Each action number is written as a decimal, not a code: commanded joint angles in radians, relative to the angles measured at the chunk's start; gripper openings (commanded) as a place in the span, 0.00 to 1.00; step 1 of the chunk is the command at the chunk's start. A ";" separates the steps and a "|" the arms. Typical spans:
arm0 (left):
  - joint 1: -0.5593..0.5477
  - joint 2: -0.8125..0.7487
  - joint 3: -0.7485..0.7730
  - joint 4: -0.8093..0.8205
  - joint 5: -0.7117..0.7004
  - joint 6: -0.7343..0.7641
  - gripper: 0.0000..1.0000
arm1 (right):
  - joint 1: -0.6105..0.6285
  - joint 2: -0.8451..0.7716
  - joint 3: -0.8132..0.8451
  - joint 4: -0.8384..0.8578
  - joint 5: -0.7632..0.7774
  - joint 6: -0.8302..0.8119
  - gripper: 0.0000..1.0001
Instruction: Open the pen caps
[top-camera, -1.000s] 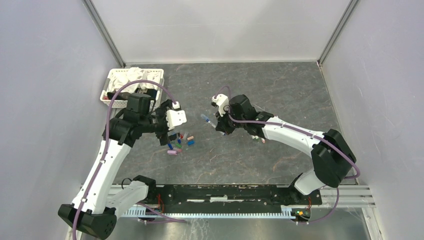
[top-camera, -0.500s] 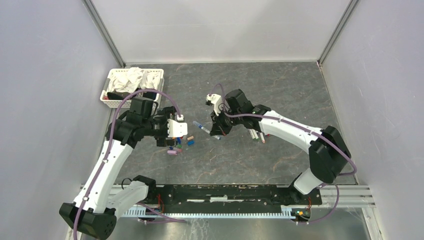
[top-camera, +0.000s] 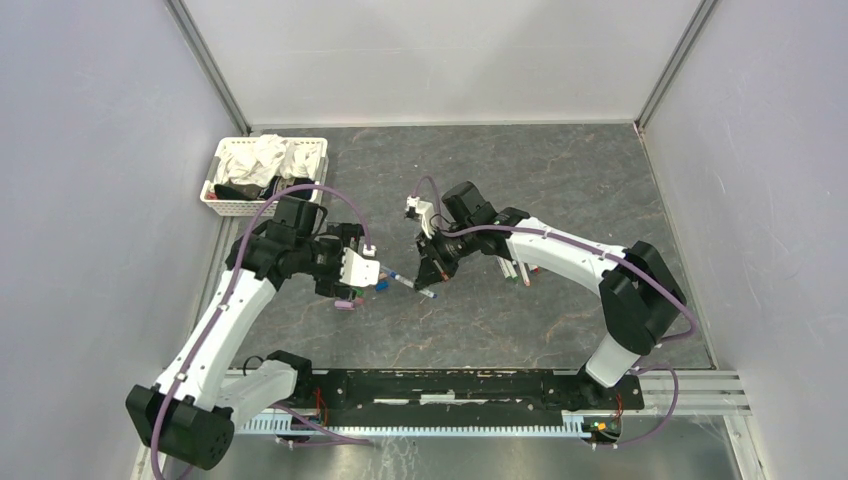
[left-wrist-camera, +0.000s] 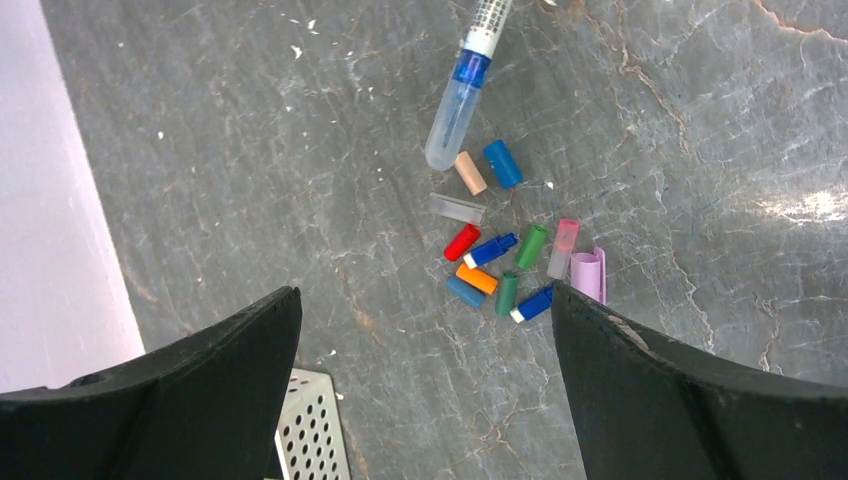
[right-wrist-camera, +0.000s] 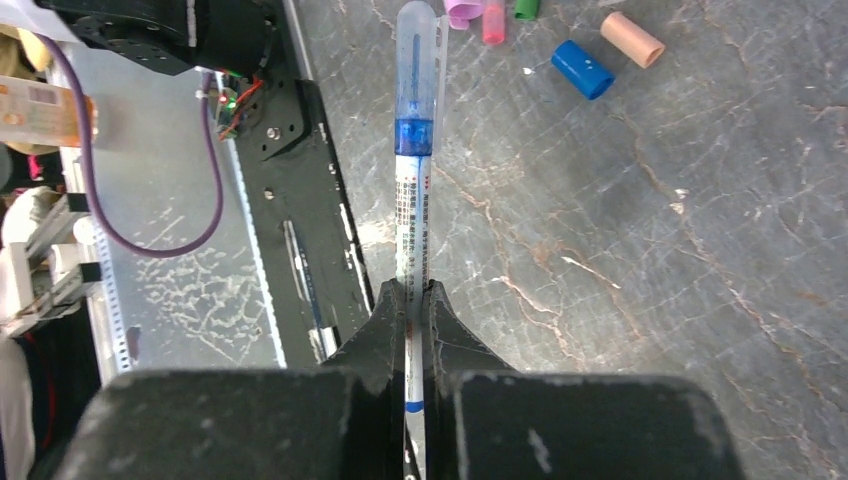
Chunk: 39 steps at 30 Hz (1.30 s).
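Below left wrist — loose caps (left-wrist-camera: 477, 278) between splayed left fingers (left-wrist-camera: 180, 390); right wrist alone shows right fingers (right-wrist-camera: 385, 330) clamping pen (right-wrist-camera: 412, 220).

pen caps (left-wrist-camera: 490, 250): clustered on the table (top-camera: 560, 180), left of centre
pen (right-wrist-camera: 412, 200): capped end just beside the cluster
basket (top-camera: 232, 209): far-left corner

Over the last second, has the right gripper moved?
Yes. The right gripper, shut on the pen, has shifted left and down the top view, closing on the loose caps.
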 joint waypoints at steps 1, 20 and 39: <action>-0.014 0.027 -0.002 0.006 0.025 0.082 0.98 | 0.005 -0.022 0.021 0.028 -0.083 0.037 0.00; -0.090 0.003 -0.028 0.006 -0.008 0.135 0.90 | 0.021 0.020 0.049 0.091 -0.222 0.109 0.00; -0.215 0.024 -0.076 0.028 -0.154 0.186 0.41 | 0.024 0.127 0.147 0.090 -0.243 0.140 0.00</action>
